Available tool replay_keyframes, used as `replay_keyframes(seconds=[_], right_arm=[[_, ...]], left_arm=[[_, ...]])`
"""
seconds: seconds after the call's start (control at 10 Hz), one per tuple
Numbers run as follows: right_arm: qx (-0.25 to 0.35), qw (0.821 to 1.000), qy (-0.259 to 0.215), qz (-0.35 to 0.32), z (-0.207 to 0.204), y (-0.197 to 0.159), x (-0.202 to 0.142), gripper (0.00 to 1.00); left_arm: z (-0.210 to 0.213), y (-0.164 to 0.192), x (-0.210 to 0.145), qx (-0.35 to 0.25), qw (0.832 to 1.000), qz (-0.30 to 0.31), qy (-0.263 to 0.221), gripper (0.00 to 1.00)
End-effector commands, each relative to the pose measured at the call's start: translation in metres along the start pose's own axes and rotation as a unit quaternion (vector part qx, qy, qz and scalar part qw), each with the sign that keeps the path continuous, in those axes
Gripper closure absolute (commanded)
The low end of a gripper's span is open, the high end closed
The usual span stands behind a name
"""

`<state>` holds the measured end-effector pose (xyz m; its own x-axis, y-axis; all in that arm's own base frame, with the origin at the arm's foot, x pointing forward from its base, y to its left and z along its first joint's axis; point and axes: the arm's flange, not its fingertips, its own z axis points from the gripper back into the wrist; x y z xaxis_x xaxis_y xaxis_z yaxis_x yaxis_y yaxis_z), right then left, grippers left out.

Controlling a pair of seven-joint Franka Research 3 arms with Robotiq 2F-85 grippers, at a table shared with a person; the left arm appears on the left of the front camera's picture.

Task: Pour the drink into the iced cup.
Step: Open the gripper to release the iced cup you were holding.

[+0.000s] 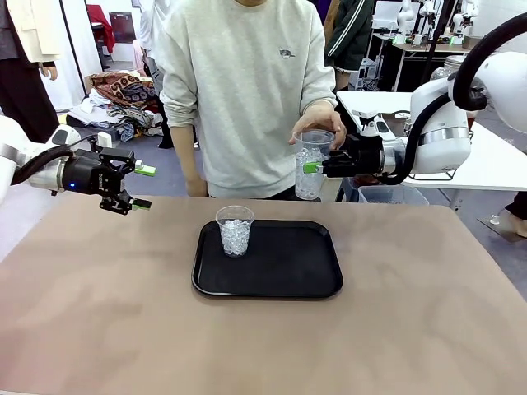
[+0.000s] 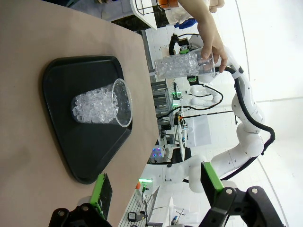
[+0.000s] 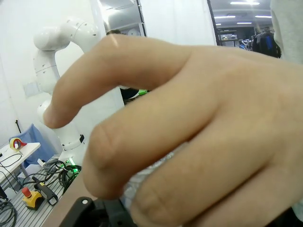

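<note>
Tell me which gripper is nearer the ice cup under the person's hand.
Right. The right gripper grips that cup; the left gripper hangs open, far off to its left.

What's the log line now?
left gripper open | right gripper shut on ice-filled cup | person's hand on its rim | second iced cup on tray

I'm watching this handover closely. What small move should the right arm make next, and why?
Probably hold the right gripper steady rather than pull away: it is shut on the held cup of ice, but the person's hand grips that cup's rim from above. The other iced cup sits on the black tray.
</note>
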<state>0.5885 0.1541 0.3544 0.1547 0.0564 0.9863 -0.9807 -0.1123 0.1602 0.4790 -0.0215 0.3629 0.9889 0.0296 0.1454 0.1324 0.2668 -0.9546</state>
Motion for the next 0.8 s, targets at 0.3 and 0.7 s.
replay_keyframes(seconds=[0.3,0.7], right_arm=[[-0.001,1.000,0.002,0.007,-0.0018,0.0025,0.0027,0.28],[-0.001,1.000,0.002,0.007,-0.0018,0.0025,0.0027,0.28]], left_arm=[[-0.0004,0.0001,-0.0010,-0.005,1.000,-0.006,-0.006,0.00],[-0.0004,0.0001,-0.0010,-0.005,1.000,-0.006,-0.006,0.00]])
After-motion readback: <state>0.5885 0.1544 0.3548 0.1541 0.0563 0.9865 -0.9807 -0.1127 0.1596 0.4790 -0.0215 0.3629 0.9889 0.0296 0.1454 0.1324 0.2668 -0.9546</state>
